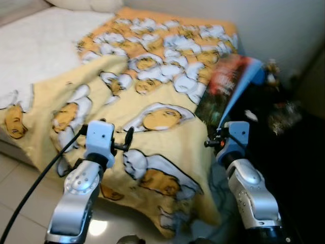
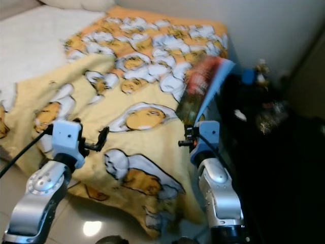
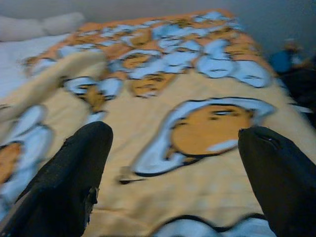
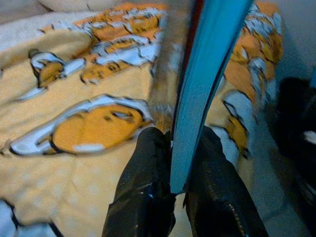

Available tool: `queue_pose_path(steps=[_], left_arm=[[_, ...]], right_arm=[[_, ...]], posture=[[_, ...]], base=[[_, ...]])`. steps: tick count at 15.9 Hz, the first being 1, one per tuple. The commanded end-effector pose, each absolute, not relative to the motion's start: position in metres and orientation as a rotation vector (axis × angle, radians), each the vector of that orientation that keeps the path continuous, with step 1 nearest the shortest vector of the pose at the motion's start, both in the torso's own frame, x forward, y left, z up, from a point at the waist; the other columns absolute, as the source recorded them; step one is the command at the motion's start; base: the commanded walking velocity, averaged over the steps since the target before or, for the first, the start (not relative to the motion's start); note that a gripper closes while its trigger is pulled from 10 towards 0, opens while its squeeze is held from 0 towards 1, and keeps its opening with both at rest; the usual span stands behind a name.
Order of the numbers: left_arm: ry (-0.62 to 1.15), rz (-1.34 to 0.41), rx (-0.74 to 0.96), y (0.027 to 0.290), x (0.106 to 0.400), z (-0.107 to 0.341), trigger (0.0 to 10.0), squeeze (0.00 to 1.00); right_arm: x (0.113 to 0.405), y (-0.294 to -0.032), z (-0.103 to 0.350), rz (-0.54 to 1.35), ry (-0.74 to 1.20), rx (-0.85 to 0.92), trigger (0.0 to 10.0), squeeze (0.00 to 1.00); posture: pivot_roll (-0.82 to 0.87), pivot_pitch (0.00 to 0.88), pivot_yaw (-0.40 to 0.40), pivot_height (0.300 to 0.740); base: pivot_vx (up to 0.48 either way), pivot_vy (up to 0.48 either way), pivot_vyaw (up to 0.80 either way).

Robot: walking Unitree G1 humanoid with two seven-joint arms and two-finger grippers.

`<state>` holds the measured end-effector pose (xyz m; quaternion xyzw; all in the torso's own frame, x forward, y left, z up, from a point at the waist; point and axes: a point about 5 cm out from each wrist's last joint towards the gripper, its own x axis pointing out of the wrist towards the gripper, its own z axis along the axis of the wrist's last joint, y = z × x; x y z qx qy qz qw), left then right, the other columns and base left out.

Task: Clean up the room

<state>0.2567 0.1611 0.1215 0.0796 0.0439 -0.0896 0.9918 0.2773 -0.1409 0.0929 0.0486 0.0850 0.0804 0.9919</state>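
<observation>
R end effector (image 4: 170, 190) pinches book (image 1: 231, 86) by edge | L end effector (image 3: 173, 163) open over blanket (image 1: 152, 101) | risk: book pivots, slips out

arms: silver, jointed | wrists: pale blue-white blocks | left gripper (image 3: 173, 148), right gripper (image 4: 173, 182): black fingers | cable (image 1: 35, 185): black, left arm

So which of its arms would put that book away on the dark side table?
Probably the right. The right gripper is already shut on the book, and the dark side table stands on that arm's side. The left gripper hangs open over the yellow blanket, farther from the table.
</observation>
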Motion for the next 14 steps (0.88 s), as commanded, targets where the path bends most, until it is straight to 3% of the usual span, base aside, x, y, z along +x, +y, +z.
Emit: queue_pose_path(steps=[1,3,6,10,14], left_arm=[[0.084,-0.173,0.159,0.1631,0.2571,0.1226,10.0,0.0],[0.087,-0.167,0.155,0.1648,0.2578,0.1225,10.0,0.0],[0.095,-0.149,0.163,0.1676,0.2598,0.1219,10.0,0.0],[0.1,-0.142,0.175,0.1704,0.2621,0.1226,10.0,0.0],[0.106,-0.139,0.182,0.1729,0.2634,0.1229,10.0,0.0]], right_arm=[[0.2814,-0.1406,0.1075,0.166,0.108,0.092,10.0,0.0],[0.2803,-0.1418,0.1069,0.159,0.113,0.097,10.0,0.0],[0.2802,-0.1453,0.1047,0.131,0.13,0.107,10.0,0.0],[0.28,-0.1461,0.1018,0.112,0.147,0.122,10.0,0.0],[0.2801,-0.1462,0.1002,0.096,0.157,0.128,10.0,0.0]], posture=[[-0.01,0.0,-0.012,0.74],[-0.01,0.0,-0.013,0.74],[-0.01,0.0,-0.005,0.74],[-0.01,0.0,0.001,0.74],[-0.01,0.0,0.004,0.74]], base=[[0.0,0.0,0.0],[0.0,0.0,0.0],[0.0,0.35,0.0],[0.0,0.383,-0.77],[0.0,0.384,-0.1]])
